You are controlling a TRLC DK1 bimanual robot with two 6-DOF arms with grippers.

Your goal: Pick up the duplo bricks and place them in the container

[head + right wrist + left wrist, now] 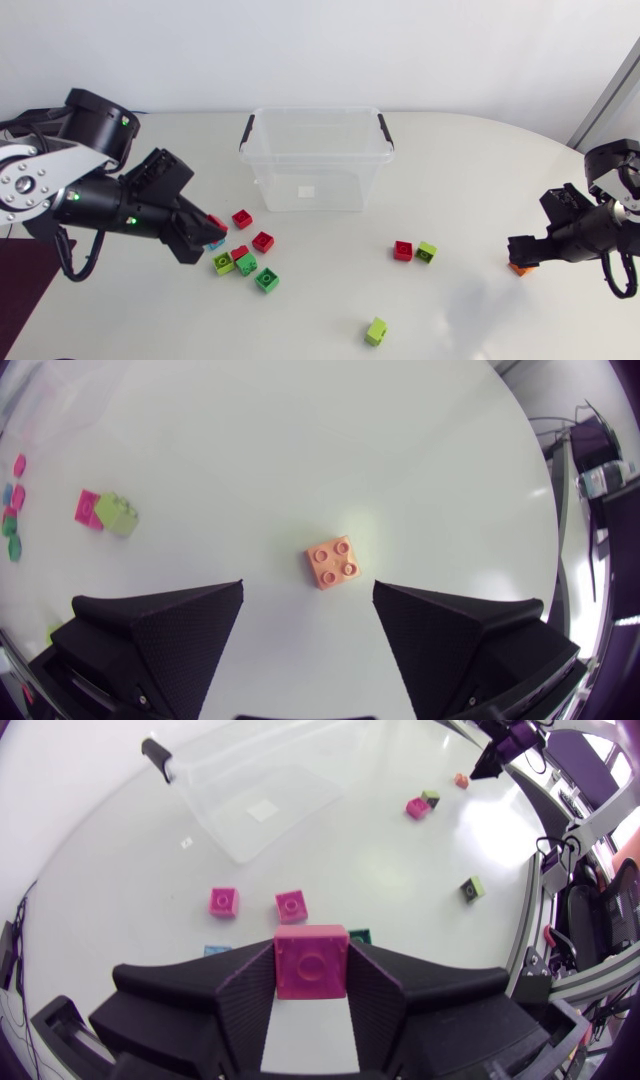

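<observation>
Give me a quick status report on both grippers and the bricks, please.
Left gripper shut on red square plastic brick. Right gripper open, orange four-stud brick ahead of it. Clear plastic container unobstructed.

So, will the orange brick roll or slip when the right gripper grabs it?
Rolling is unlikely: the orange brick lies flat, studs up. Its straight sides look rigid, good for the right gripper. It might slide on the smooth table if nudged.
</observation>
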